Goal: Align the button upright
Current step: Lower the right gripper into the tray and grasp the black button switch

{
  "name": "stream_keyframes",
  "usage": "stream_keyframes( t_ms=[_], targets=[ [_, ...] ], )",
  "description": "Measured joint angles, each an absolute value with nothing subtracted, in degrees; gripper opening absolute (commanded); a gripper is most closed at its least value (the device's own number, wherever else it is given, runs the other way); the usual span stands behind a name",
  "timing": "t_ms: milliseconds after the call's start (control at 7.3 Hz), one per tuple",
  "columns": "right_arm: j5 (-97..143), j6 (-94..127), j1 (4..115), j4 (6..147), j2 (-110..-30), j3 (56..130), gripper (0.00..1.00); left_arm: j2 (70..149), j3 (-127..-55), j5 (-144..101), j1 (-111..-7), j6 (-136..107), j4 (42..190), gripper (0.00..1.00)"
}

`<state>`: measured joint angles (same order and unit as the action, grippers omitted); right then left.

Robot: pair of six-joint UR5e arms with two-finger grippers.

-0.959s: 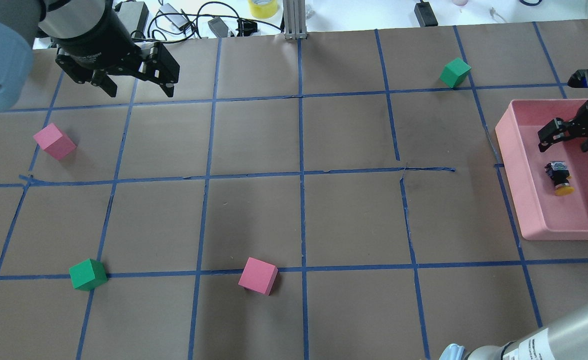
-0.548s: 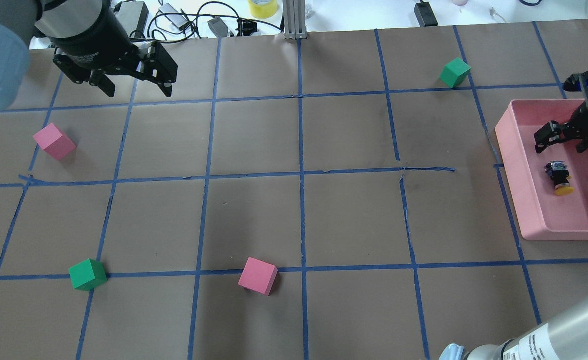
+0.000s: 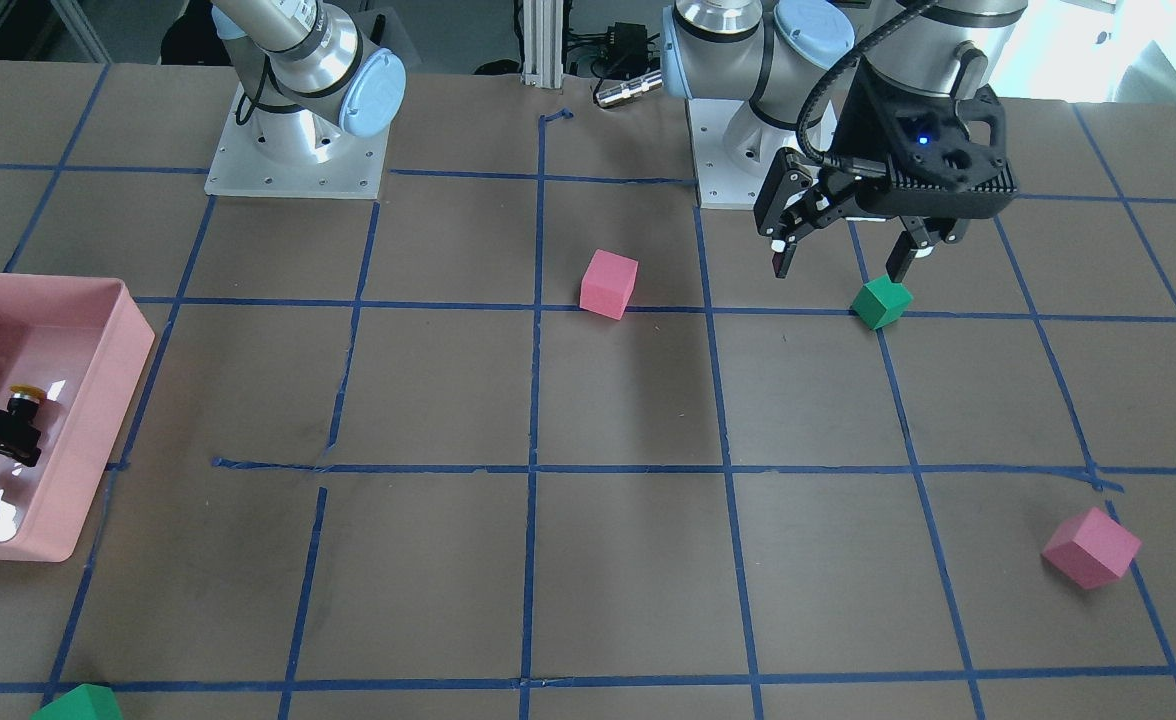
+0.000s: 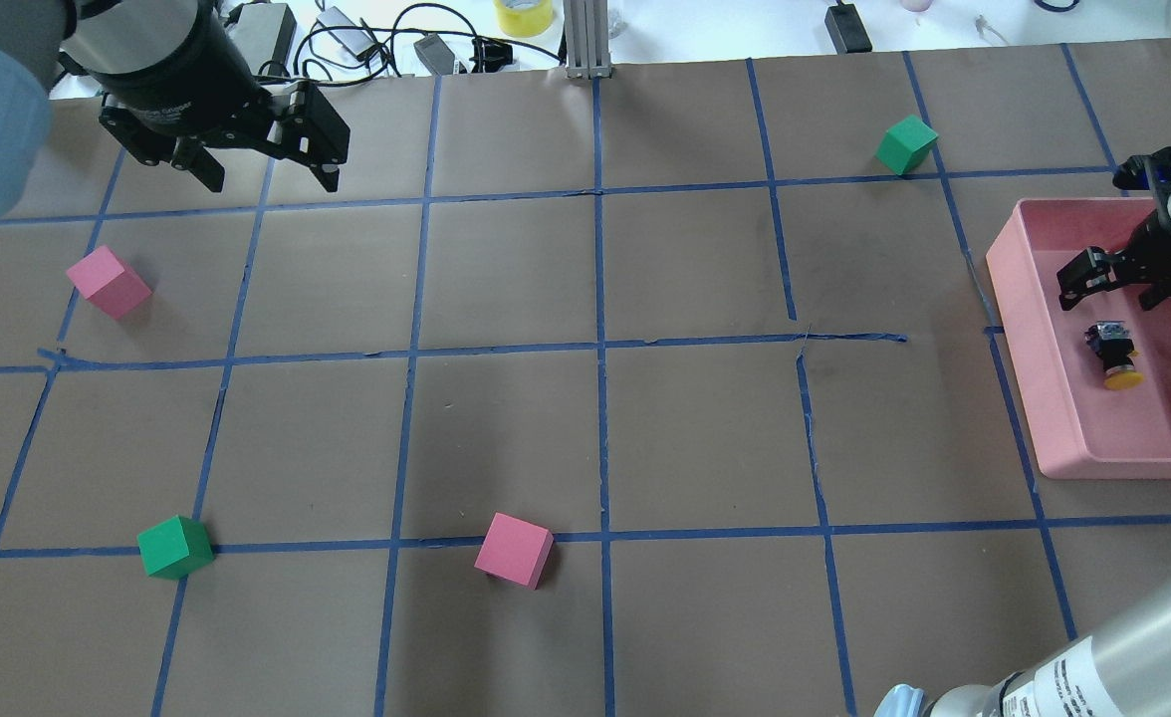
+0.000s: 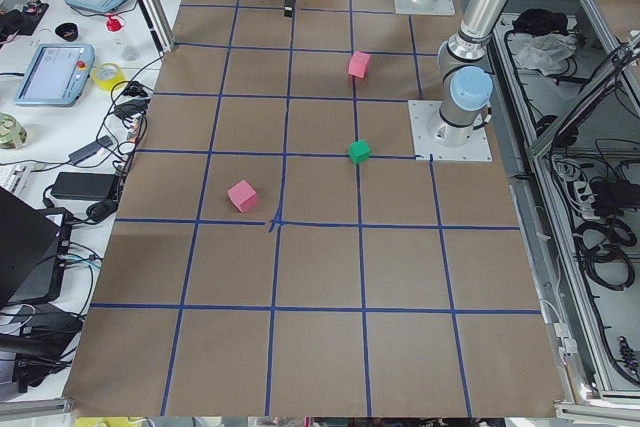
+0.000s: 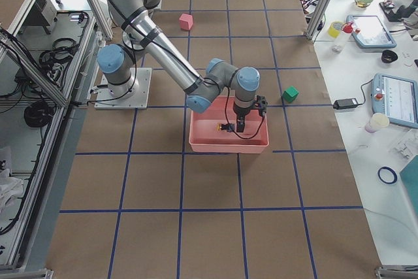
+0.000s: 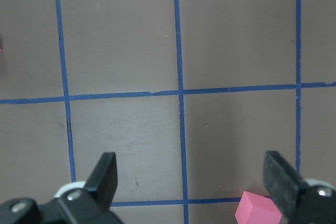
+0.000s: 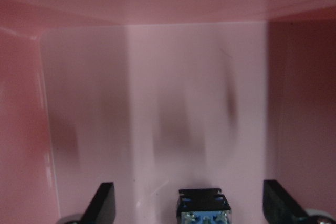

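The button (image 4: 1113,356) lies on its side on the floor of the pink tray (image 4: 1022,358), at the right end of the bench (image 4: 645,448). Its yellow cap points toward the robot, and its base points toward the right jaws. The right jaws stand apart inside the tray. In the wrist view the button's base shows between them, touching neither. The left jaws stand apart above the far left of the bench, holding nothing. A pink cube (image 4: 108,282) lies near them.
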<state>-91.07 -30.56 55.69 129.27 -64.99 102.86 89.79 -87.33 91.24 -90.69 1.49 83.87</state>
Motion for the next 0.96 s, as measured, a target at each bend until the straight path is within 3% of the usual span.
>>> stream_keyframes(
  t_ms=[959],
  targets=[
    [-92.12, -31.04, 55.63, 128.61, -65.28, 104.64, 1.00, 89.48, -87.08, 91.41, -90.70, 1.49, 84.59, 1.00]
  ],
)
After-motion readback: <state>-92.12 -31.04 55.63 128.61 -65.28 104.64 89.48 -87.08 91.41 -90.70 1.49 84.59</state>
